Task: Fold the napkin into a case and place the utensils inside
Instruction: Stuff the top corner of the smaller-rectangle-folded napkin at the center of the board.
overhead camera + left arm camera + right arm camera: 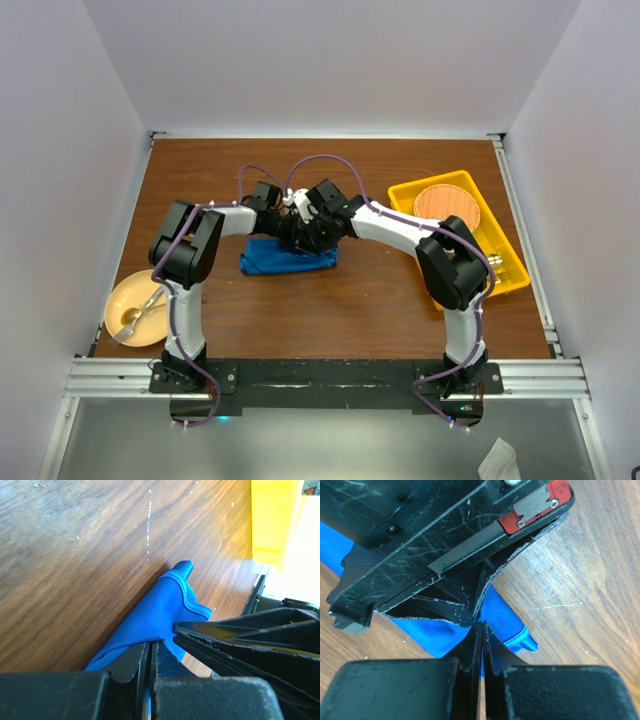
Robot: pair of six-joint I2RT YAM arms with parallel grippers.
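Napkin (pixel 288 259) at frame centre — judged soft, light, slippery. Left tool (pixel 150 647) and right tool (pixel 481 630) both clenched on it — stitched hem (pixel 190 603) likely offers surest hold.

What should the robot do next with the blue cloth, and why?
Probably carry the pinched edge across and lay it flat. The left fingers and right fingers are both shut on the napkin, which lies only partly folded.

No legible text anywhere
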